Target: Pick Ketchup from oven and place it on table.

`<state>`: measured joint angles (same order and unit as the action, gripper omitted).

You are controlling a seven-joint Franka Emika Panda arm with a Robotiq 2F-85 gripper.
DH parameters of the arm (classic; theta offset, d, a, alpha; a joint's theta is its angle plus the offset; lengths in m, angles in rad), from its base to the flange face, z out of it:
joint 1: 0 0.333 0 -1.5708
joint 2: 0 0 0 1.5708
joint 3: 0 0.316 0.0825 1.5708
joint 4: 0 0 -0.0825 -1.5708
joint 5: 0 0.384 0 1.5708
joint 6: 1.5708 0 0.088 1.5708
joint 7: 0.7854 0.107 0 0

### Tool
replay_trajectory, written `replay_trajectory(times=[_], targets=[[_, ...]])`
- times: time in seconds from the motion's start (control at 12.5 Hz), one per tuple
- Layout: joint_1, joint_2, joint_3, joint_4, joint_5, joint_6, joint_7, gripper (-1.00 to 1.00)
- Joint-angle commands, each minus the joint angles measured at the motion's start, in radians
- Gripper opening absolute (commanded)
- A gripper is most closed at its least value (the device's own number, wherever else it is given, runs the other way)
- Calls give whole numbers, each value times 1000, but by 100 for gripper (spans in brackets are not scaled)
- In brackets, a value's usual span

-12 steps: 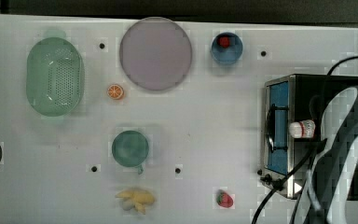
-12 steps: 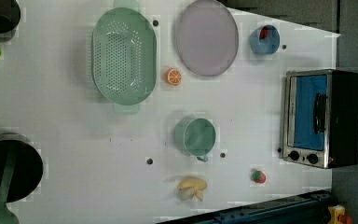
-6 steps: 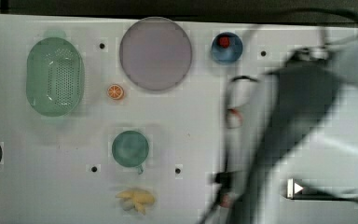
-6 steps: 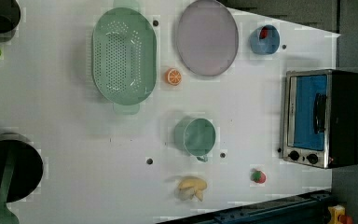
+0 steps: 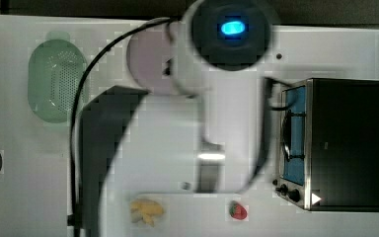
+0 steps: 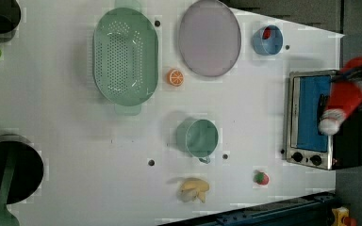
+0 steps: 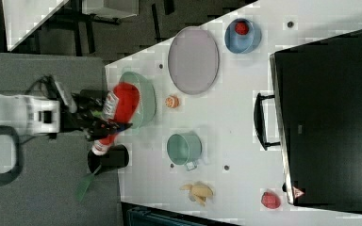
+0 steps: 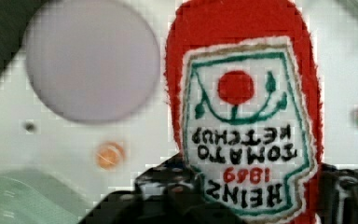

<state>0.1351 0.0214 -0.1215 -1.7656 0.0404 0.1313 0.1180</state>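
Carrying the ketchup [image 8: 242,116] clear of the oven [image 5: 345,143], we have the gripper [image 8: 247,196] pinching the bottle low on its label, so it is held up in the air, not yet on the table [image 6: 75,141]. We judge the job now is a gentle set-down. Nearest below us lie the orange slice [image 8: 110,155] and the grey plate [image 8: 91,60]; farther off sit the green cup [image 6: 198,137] and strawberry [image 6: 261,178]. We should pick bare white tabletop between them, lower slowly, and release only once the bottle rests.

A robot lab: white screw-holed table [image 6: 75,141] with toy food and toaster oven [image 6: 311,117].
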Motion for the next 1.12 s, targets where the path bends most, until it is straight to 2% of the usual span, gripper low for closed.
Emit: replay_trajectory(times=[0.08, 0.48, 0.64, 0.88, 0.96, 1.12], targets=[[-29, 21, -34, -128, -11, 53, 52, 27], [-29, 84, -35, -404, -11, 432, 52, 27], [-29, 149, -34, -453, -8, 556, 52, 27], [-29, 249, -31, -465, -7, 644, 52, 27], [-29, 277, -29, -465, -7, 671, 52, 33], [-28, 323, -26, -466, -5, 725, 52, 74]])
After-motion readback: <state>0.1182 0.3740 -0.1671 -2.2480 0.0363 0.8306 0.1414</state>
